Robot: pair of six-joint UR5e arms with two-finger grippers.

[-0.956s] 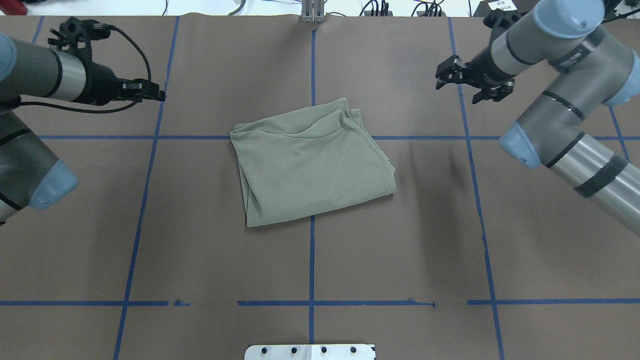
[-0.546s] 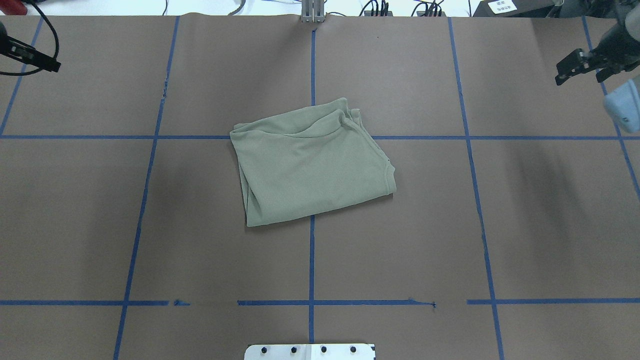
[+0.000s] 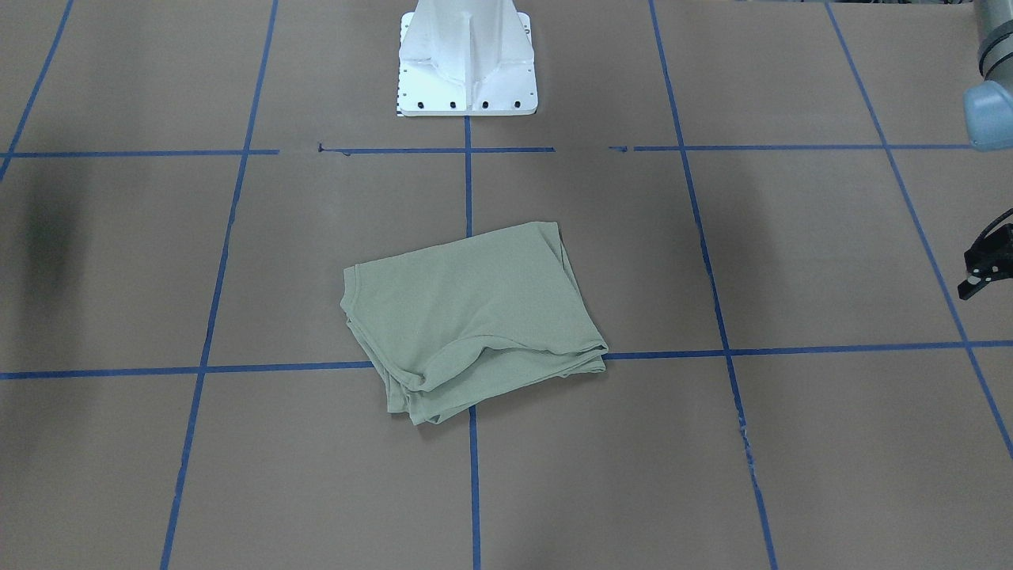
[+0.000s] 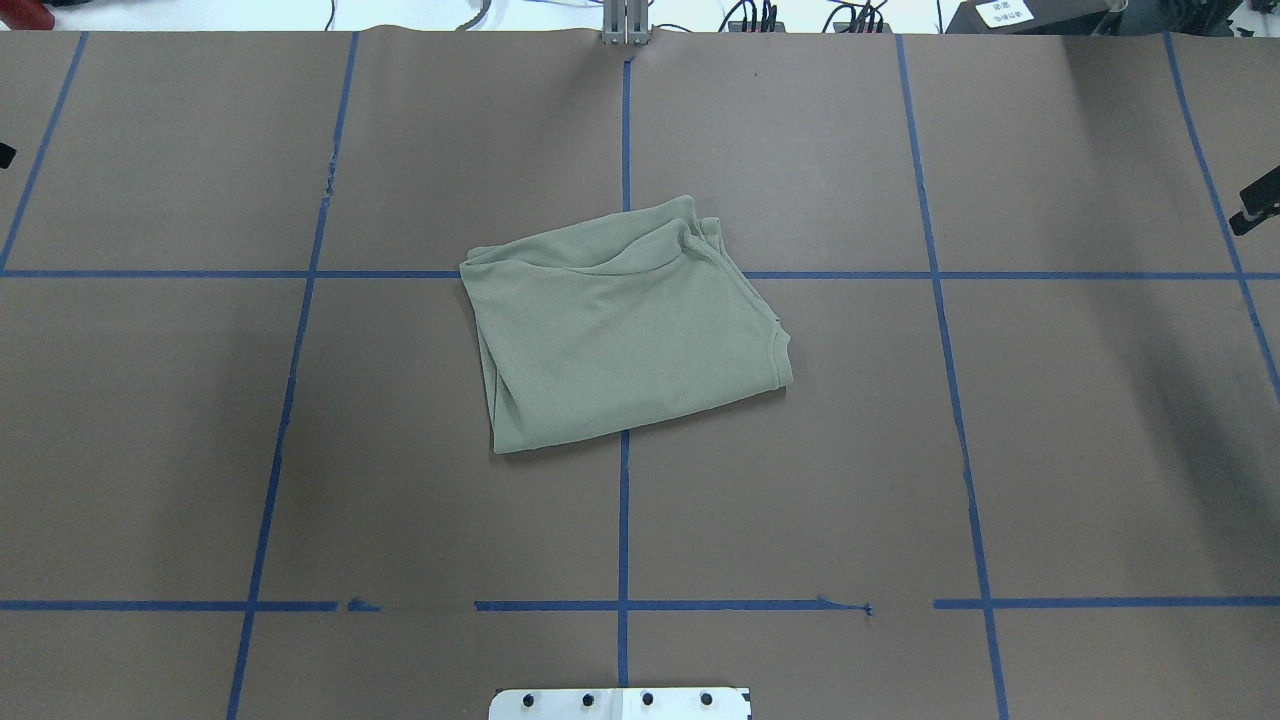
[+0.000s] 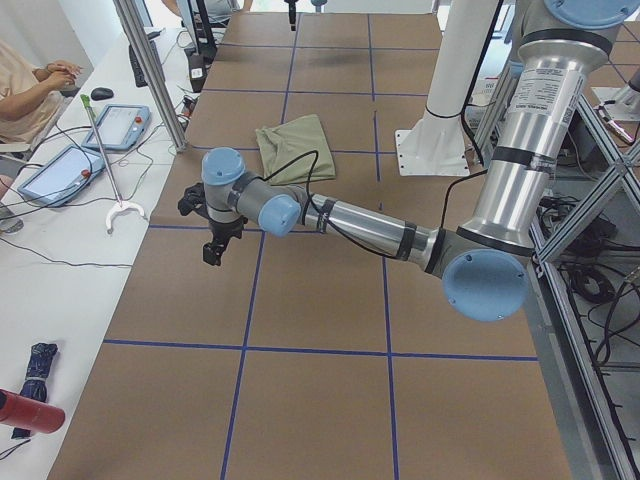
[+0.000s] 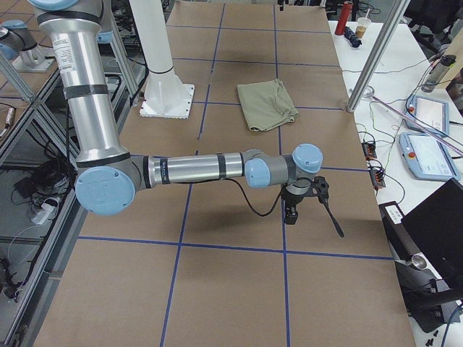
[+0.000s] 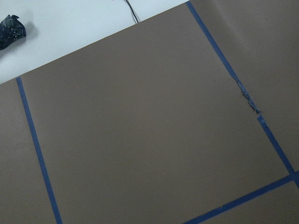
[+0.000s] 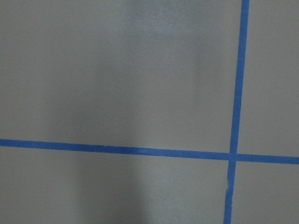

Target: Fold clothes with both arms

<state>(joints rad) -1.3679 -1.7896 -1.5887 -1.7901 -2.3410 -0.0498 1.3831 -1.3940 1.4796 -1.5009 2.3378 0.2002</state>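
A: What does the front-facing camera give for the shirt (image 3: 471,317)?
B: It is folded into a rough rectangle. It lies flat on the brown-papered desk (image 3: 791,459), over a crossing of blue tape lines (image 3: 237,368) and out in front of the white pedestal (image 3: 467,59). The left gripper (image 3: 985,269) pokes in at the frame's edge, well apart from the shirt. I cannot tell how its fingers stand.
A: Overhead?
B: The shirt is mid-desk. Only a black tip of the right gripper (image 4: 1258,205) shows at the side, so I cannot tell about its fingers either. A white label (image 4: 1003,12) beyond the far edge carries print too small to read.
A: The side cameras?
B: The left arm (image 5: 370,225) and the right arm (image 6: 188,170) each reach low over a desk end, above bare paper. The shirt is far behind them. A person (image 5: 30,85) sits by two tablets (image 5: 115,113).
A: And the wrist cameras?
B: Paper and tape. The left one also catches a dark patterned bundle (image 7: 11,25).
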